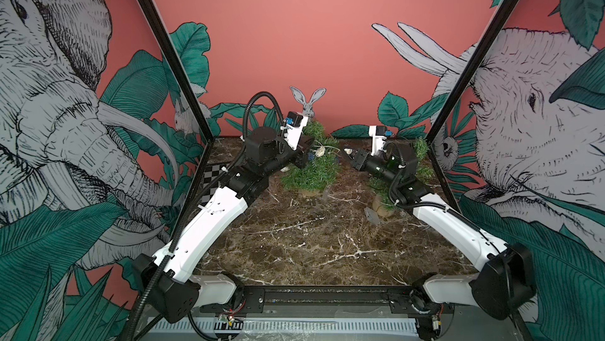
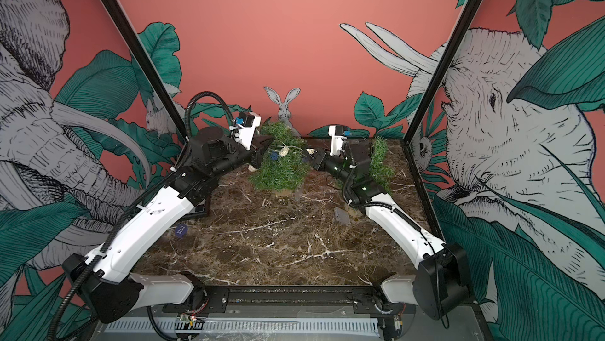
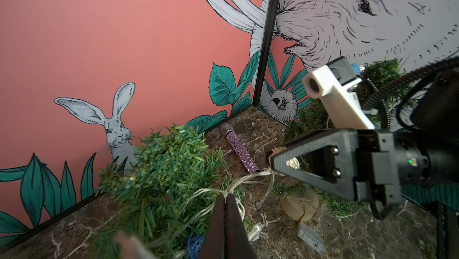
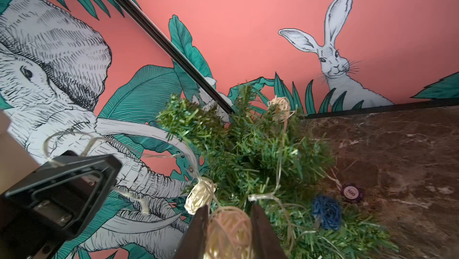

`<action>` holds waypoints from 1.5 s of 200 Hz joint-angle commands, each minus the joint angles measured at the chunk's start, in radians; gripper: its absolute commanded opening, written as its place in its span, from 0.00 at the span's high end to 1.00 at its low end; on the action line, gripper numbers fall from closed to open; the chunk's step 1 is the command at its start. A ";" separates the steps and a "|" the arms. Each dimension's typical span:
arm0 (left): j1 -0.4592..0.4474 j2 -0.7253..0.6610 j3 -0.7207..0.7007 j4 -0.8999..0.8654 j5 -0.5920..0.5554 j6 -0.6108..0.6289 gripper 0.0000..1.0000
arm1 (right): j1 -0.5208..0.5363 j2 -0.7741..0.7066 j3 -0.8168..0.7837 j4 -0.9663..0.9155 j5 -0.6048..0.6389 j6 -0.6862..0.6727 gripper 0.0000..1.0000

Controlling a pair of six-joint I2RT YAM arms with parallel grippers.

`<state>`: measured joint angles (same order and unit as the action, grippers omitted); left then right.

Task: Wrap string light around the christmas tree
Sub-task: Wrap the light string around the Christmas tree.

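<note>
The small green christmas tree (image 1: 311, 167) stands at the back middle of the marble table. The string light (image 3: 211, 192) is a clear wire with woven balls, draped over the tree's branches. My left gripper (image 3: 226, 197) is shut on the wire close to the tree's side, seen in a top view as well (image 1: 308, 154). My right gripper (image 4: 229, 211) is shut on a pale woven ball (image 4: 228, 230) of the string light, just right of the tree (image 2: 310, 152). A white ball (image 4: 198, 195) and a blue ball (image 4: 326, 211) hang among the needles.
A second green tree (image 2: 379, 159) stands behind my right arm, its wooden base (image 3: 299, 204) on the table. A purple glitter microphone (image 3: 239, 151) lies near the back wall. A clear plastic box (image 3: 310, 236) and a poker chip (image 4: 350, 192) lie by the tree.
</note>
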<state>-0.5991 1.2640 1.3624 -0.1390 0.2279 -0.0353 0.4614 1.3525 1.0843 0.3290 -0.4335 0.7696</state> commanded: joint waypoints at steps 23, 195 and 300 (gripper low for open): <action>0.030 -0.134 -0.062 -0.021 0.036 -0.087 1.00 | -0.002 0.093 0.166 -0.126 0.063 -0.166 0.92; 0.042 -0.095 -0.233 -0.068 0.094 -0.150 1.00 | -0.106 -0.016 0.320 -0.277 -0.048 -0.198 0.92; 0.048 -0.166 -0.054 -0.333 0.031 -0.059 1.00 | -0.106 0.042 0.425 -0.200 -0.176 -0.061 0.94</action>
<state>-0.5537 1.1679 1.2289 -0.3733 0.2535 -0.1349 0.3553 1.3762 1.4803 0.0231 -0.5529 0.6331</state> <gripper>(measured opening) 0.050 0.256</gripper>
